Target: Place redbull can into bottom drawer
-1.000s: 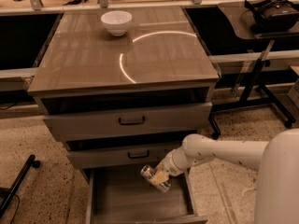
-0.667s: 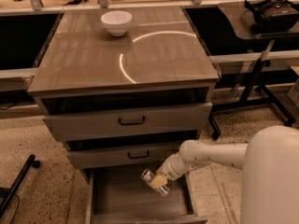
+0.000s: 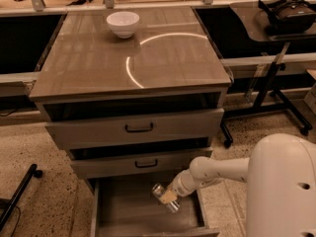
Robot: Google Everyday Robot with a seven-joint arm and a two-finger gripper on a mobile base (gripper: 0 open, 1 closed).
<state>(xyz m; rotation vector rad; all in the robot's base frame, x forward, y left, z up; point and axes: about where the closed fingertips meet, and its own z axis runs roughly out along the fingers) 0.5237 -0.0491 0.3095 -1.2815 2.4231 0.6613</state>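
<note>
The redbull can is a small silvery can, lying tilted in my gripper inside the open bottom drawer. The gripper is opening around the can, low over the right part of the drawer's wooden floor. My white arm reaches in from the lower right. The two upper drawers with dark handles are slightly pulled out above it.
A white bowl stands at the back of the cabinet's glossy top. A black stand with a headset is at the right. A dark bar lies on the speckled floor at the left.
The gripper with the can has moved a little lower and deeper into the bottom drawer. The arm's body has swung closer at the lower right.
</note>
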